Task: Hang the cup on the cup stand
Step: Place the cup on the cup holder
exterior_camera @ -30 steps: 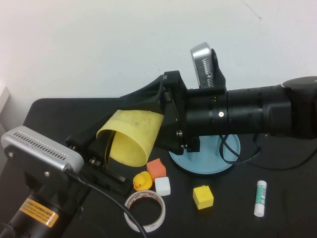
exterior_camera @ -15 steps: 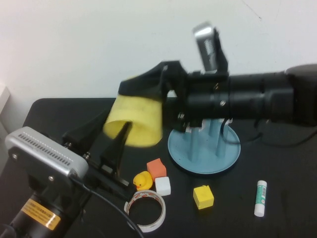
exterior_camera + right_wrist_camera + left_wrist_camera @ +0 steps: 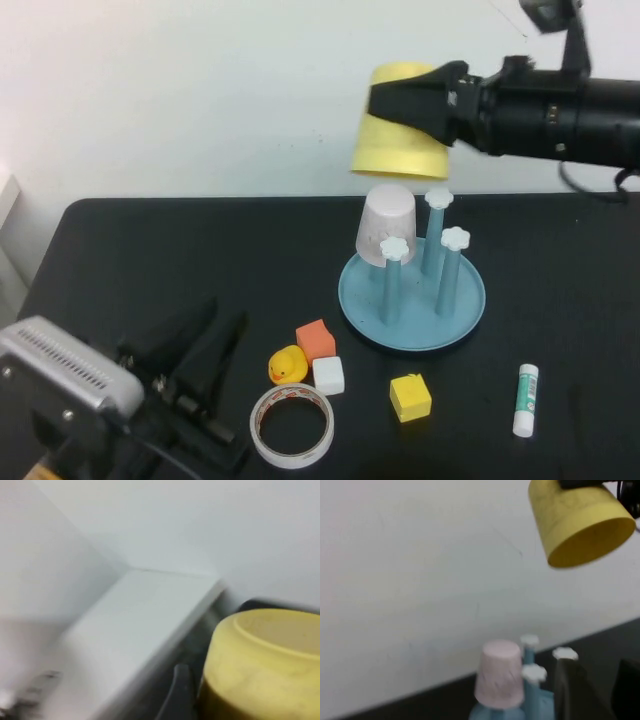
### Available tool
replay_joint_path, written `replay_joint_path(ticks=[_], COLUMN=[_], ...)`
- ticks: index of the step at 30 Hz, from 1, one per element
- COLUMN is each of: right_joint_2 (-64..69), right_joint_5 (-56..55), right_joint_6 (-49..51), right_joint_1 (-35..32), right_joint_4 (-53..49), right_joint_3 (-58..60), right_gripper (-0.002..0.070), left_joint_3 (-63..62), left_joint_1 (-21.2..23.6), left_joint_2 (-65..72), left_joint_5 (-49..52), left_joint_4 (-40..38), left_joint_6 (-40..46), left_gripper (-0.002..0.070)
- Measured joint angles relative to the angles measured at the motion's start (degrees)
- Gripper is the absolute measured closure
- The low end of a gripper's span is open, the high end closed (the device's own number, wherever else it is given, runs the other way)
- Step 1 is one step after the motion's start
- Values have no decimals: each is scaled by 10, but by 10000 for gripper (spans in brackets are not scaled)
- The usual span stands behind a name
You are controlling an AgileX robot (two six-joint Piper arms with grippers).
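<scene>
The right gripper point(image 3: 405, 100) held the yellow cup point(image 3: 400, 135) on its open fingers, mouth down, high above the cup stand point(image 3: 412, 305). A pinkish cup point(image 3: 386, 228) sat inverted on one peg. The left gripper point(image 3: 205, 345) moved over the worktop point(image 3: 150, 260), fingers apart, gripping nothing.
</scene>
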Motion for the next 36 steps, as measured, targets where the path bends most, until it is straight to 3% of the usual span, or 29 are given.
replay_joint_path(ticks=[5, 14, 36], right_joint_2=[1, 47, 223], right_joint_5=[-85, -209, -220], right_joint_6=[-186, -407, -450], right_joint_1=[-13, -13, -13], right_joint_4=[0, 10, 15], right_joint_3=[0, 0, -121], right_gripper=[73, 73, 73], left_joint_3=[41, 90, 100], left_joint_1=[0, 0, 0], left_joint_2=[-1, -1, -1], left_joint_5=[0, 1, 2], left_joint_4=[5, 11, 11], left_joint_6=[-74, -92, -99], left_gripper=[637, 675, 675])
